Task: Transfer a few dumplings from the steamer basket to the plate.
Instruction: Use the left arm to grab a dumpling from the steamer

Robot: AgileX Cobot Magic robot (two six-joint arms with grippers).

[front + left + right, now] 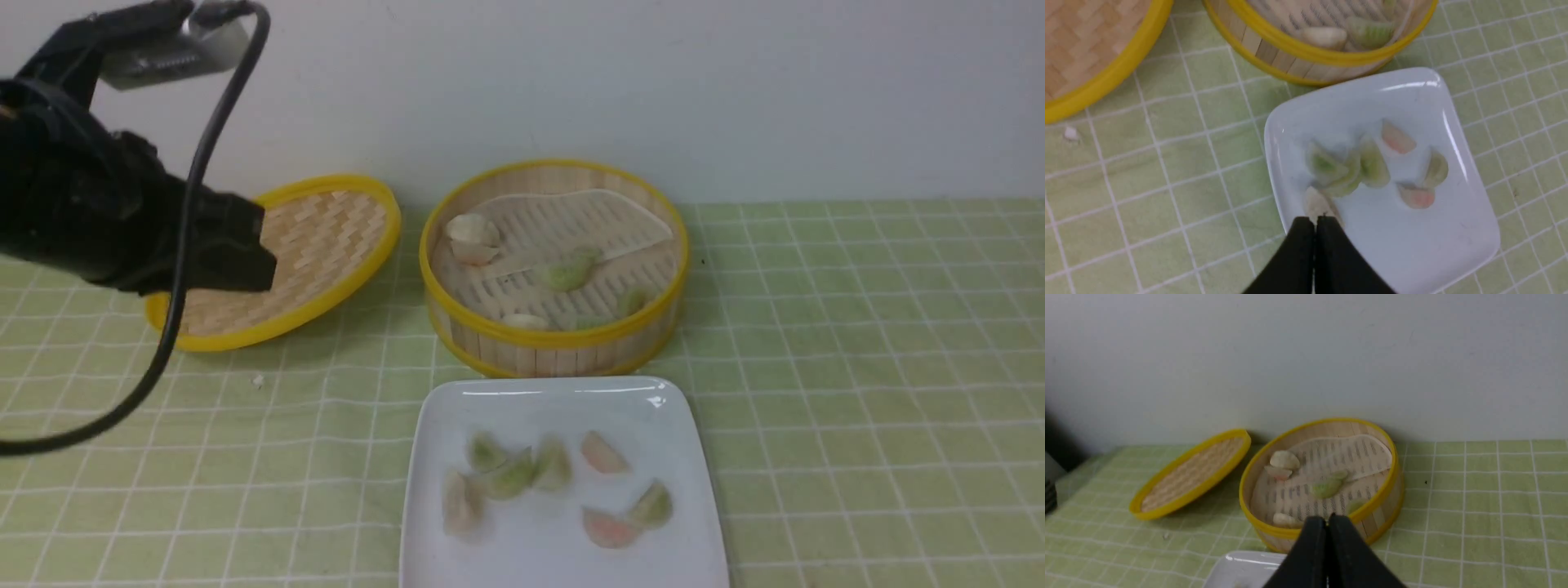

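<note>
The steamer basket [555, 353] stands at the back middle with several dumplings [565, 273] on its slatted floor and liner. In front of it the white plate [555, 390] holds several dumplings [604, 453], green, pinkish and whitish. My left arm [122, 220] hangs high at the left, in front of the lid. In the left wrist view my left gripper [1314, 220] is shut and empty; a whitish dumpling [1315, 202] on the plate [1437, 249] shows just past its tips. My right gripper [1327, 517] is shut and empty, seen in front of the basket [1386, 516]; it is out of the front view.
The shallow woven lid [326, 237] leans tilted to the left of the basket. A green checked cloth [865, 392] covers the table, and a white wall rises just behind the basket. A small white crumb [258, 380] lies on the cloth near the lid.
</note>
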